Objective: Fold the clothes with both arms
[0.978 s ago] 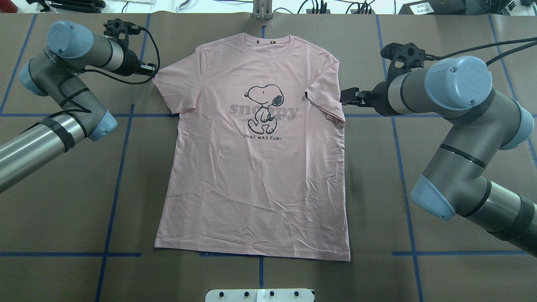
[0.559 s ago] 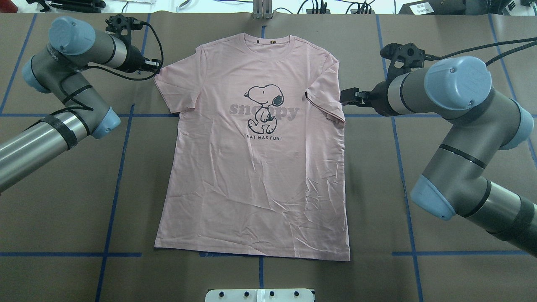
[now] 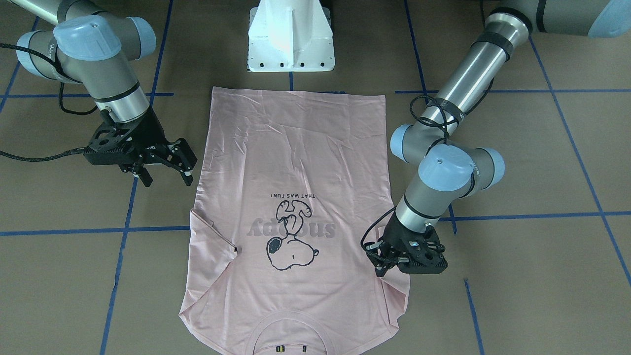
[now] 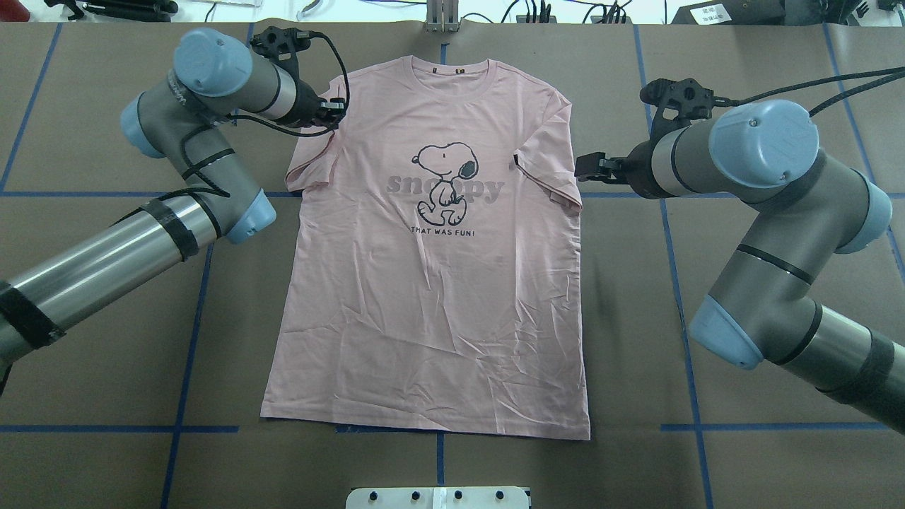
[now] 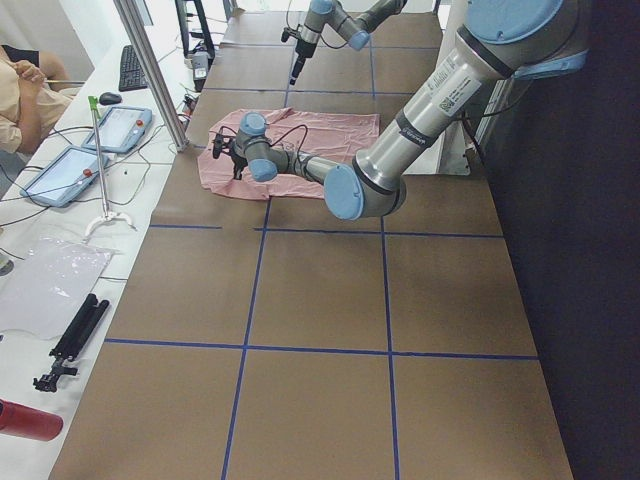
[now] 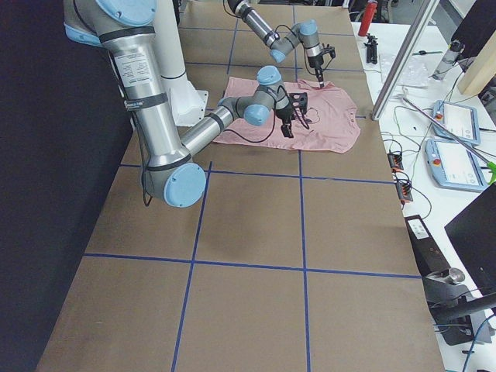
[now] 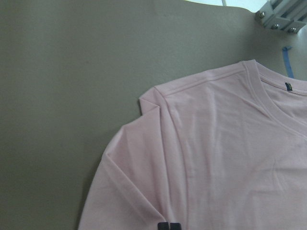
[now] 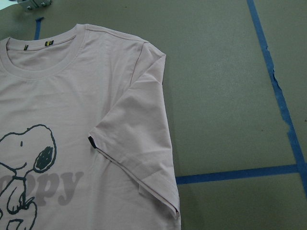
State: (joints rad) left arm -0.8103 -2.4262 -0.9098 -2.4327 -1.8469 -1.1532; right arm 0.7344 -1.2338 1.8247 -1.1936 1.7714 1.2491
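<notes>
**Left arm pulls the sleeve in**

The left arm has swung in from the side since a second ago. The left sleeve has come in with it and no longer sticks out. The right arm has hardly moved.

The shirt lies flat on the table, picture side up, with its neck far from the robot. The right sleeve already lies folded in over the chest.

The left claw is right over the shirt's left shoulder. It looks pinched shut on the sleeve's edge, though its tips are mostly hidden. The right claw is wide open and holds nothing. It hangs just beside the right sleeve and does not touch it.

The step in hand looks like folding the left sleeve in. To do it well, the left claw should stay low and carry the cloth straight across, so the fold runs in a clean line down from the shoulder. It should let go only when the sleeve lies flat, so no bump is left. The thin cloth may drag the rest of the shirt along, so a slow pull is best.

The left arm comes in low from the side and bends at the elbow. Its wrist turns toward the shirt. The right arm is bent too, and its wrist points at the right sleeve.
</notes>
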